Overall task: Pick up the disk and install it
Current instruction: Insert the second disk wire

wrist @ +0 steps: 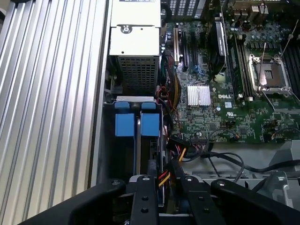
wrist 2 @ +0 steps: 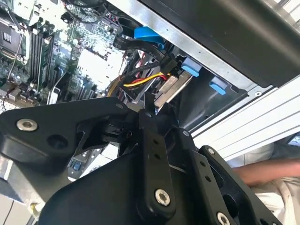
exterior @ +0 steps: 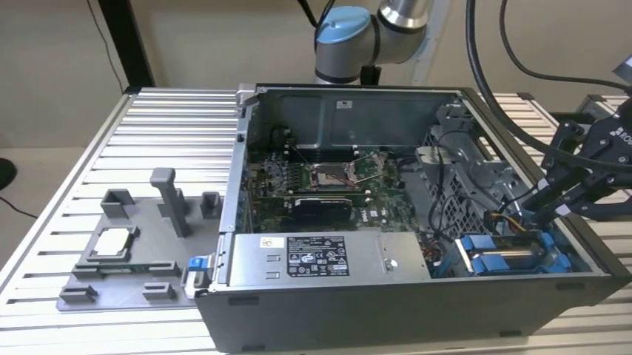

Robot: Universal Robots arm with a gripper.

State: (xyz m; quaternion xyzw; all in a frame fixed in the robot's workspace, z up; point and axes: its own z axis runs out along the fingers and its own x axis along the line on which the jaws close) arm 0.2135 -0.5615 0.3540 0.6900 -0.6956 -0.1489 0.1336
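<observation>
- Ribbed aluminium table (exterior: 59, 192) carries everything; a plain beige wall stands behind.
- Exterior view's left: grey fixture tray (exterior: 129, 285) on the table, with upright posts and a small square silver chip (exterior: 109, 244) seated in one pocket.
- Middle: open computer case (exterior: 395, 310) lying on its side. Inside it are the green motherboard (exterior: 316, 185) with its bare processor socket, and the grey power supply box (exterior: 326, 255) with a black label along the near wall.
- Exterior view's right: drive bay in the case's corner holds the disk (exterior: 508, 255), its blue carrier tabs showing; yellow and red cables run beside it.
- Gripper (exterior: 545, 214) hangs just above the disk. The jaws are open.
- In the first wrist view the blue tabs of the disk (wrist: 137, 124) sit side by side in the bay.
- In the second wrist view a person's arm (wrist 2: 262, 168) lies beyond the case.
</observation>
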